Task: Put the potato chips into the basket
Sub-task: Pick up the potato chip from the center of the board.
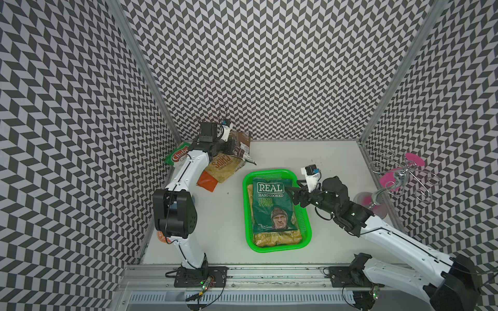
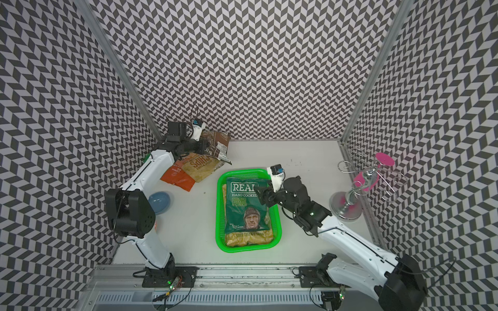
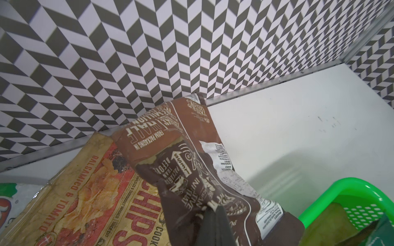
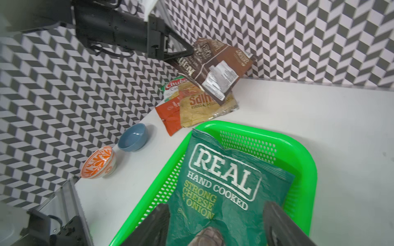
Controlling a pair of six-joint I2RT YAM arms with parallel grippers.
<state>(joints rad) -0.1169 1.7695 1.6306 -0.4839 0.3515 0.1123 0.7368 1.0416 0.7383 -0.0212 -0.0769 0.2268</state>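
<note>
Right now the left jaws are clamped shut on one edge of a brown crinkly snack bag, which dangles at the far left corner of the white tabletop. Below it lies a pile of three more bags:

- a tan bag marked CHIPS
- a flat orange bag
- a green-and-white Chuba bag

Whether the brown bag's hanging end touches the tan one I cannot tell.

The bright green perforated plastic basket sits mid-tabletop. In it a dark green REAL bag lies on top of a second tan bag. The right jaws stand wide apart just over the REAL bag at the basket's right rim, holding nothing as far as the wrist view shows.

The step in hand looks like carrying the brown bag across to the basket. I judge it would go best this way:

- Raise the brown bag a little more first, so its loose end cannot drag the tan CHIPS bag along.
- Move the right arm back off the basket before the left arm arrives, since the two would crowd the same spot.
- Turn the bag so its long side runs with the basket's long side (the basket looks barely roomier than a bag).
- Lower the bag until it drapes onto the REAL bag, and only then open.

A release from height would likely let so light a bag slide over the rim. The small blue bowl by the left arm and the silver stand with pink discs at the right are both clear of that path.
</note>
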